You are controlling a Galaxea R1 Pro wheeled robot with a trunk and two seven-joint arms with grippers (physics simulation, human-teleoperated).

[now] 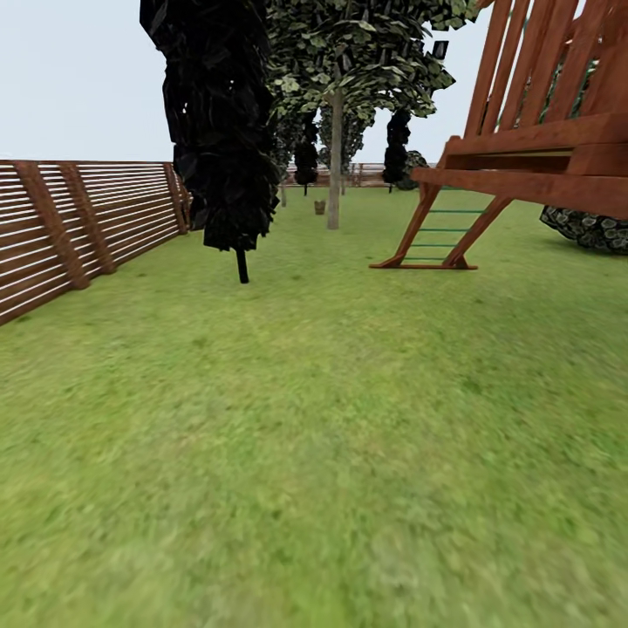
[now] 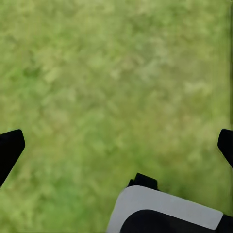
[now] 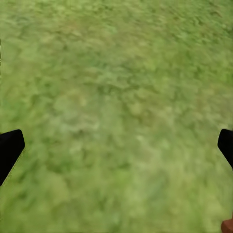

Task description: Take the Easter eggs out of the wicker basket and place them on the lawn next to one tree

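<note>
I am looking down the length of the garden (image 1: 349, 218) from the head camera. The lawn (image 1: 314, 436) is running ahead of me; a slatted wooden fence (image 1: 78, 218) is lining it on my left, and the wooden playset (image 1: 532, 148) with its small ladder is standing on my right.

Far ahead, a small brown object is sitting on the grass just beside a slim pale trunk (image 1: 334, 166) — I am reading it as the wicker basket (image 1: 319, 207), though it is too small to be sure, and any eggs in it are too small to make out. A thin-trunked, dark-leaved tree (image 1: 228, 131) is standing nearer, left of that line.

Left gripper (image 2: 116, 145): both black fingertips (image 2: 10, 148) are sitting at opposite edges of the wrist picture, so I am carrying it spread wide with nothing between them, only grass below. A grey-and-black part of my own body is showing beside it.

Right gripper (image 3: 116, 145): the same — wide apart, empty, over grass.

My judgement: I am in the approach stage, the arms hanging down and pointed at the ground because there is nothing within reach to grasp. No egg has been taken out as far as I can tell. The next step calls for closing most of the lawn between me and the basket, passing between the dark tree and the playset leg.
</note>
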